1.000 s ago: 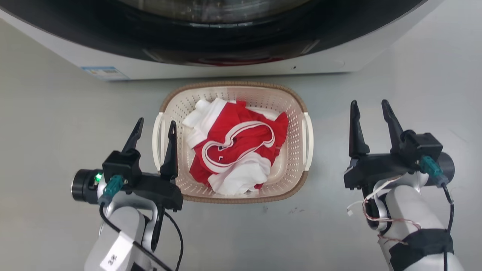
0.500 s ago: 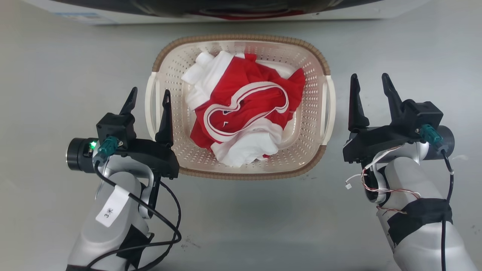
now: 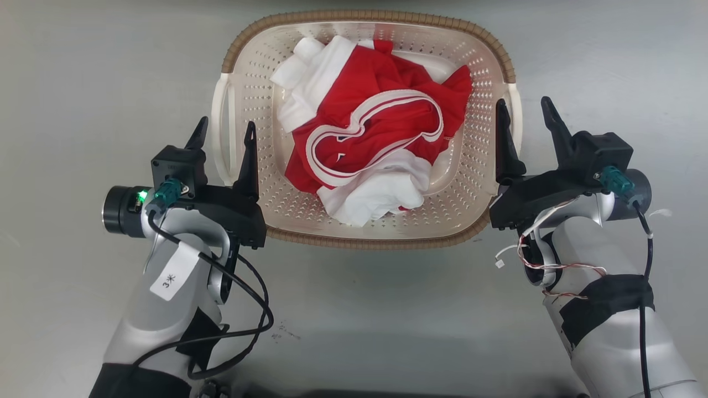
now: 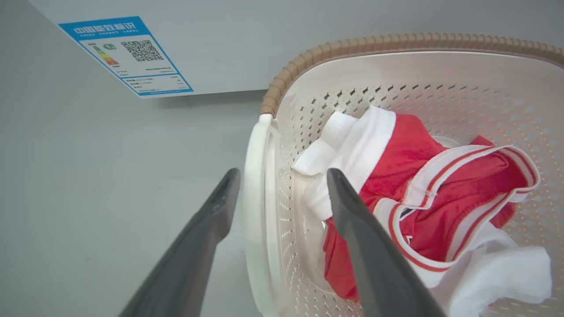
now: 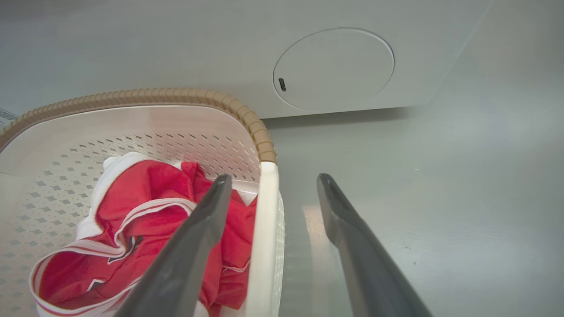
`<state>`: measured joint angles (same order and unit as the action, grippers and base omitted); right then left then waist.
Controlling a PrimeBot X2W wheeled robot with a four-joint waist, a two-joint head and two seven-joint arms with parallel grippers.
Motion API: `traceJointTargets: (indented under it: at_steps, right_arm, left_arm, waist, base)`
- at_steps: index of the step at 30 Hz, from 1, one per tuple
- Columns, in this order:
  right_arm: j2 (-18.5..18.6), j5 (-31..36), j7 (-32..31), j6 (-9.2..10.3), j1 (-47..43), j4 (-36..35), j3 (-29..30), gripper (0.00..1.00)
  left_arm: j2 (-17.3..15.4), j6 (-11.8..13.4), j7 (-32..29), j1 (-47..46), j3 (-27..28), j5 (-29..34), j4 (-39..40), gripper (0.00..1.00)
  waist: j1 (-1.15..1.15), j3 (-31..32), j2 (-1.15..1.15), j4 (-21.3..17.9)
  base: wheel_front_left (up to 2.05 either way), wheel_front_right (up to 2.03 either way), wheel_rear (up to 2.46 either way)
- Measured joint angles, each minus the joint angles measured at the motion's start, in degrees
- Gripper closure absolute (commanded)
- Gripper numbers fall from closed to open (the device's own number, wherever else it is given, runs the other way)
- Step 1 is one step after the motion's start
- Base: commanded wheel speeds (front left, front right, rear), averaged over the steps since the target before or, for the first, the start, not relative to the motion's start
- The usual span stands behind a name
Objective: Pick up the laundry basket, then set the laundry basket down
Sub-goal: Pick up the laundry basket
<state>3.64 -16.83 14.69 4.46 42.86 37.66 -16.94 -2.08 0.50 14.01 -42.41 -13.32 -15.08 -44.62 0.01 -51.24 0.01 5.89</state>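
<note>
Head view downward from above; wrist views low, close; the laundry basket (image 3: 251,77) common to all.

L gripper (image 3: 227,122) & R gripper (image 3: 523,101) both out front, fingers pointing far, jaws spread w/ a wide gap each. L one at scene left, R one at scene right, R tips a bit farther. L forearm (image 3: 166,309) & R forearm (image 3: 608,354), pale grey, come up from near edge. Green light (image 3: 142,195) lit on L wrist (image 3: 124,210). Black strap (image 3: 608,307) round R forearm; loose wires (image 3: 545,260) below R wrist (image 3: 636,190).
</note>
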Motion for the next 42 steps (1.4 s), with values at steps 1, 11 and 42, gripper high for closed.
traceJointTargets:
  at_steps: [1,11,42]
  right_arm:
    - [0.0,-0.4,0.0,0.01,0.2,0.1,-0.2,0.00]
    - [0.1,-2.1,0.0,0.15,2.0,1.7,-2.7,0.00]
    - [0.3,-6.5,0.1,1.19,5.1,6.0,-6.3,1.00]
  left_arm:
    - [0.1,0.0,0.2,-0.4,-0.1,0.0,-0.5,0.00]
    - [0.3,0.5,0.3,-3.3,0.9,-1.6,-5.0,0.00]
    - [0.6,-3.2,0.3,-10.2,-1.3,-2.5,-15.1,1.00]
  waist:
    - [0.00,-0.3,0.00,0.1]
    - [-0.01,-2.8,0.00,0.9]
    - [-0.01,-5.2,-0.01,0.8]
  base:
    - [0.00,0.00,0.00]
    - [0.00,0.00,0.00]
    - [0.00,0.00,0.00]
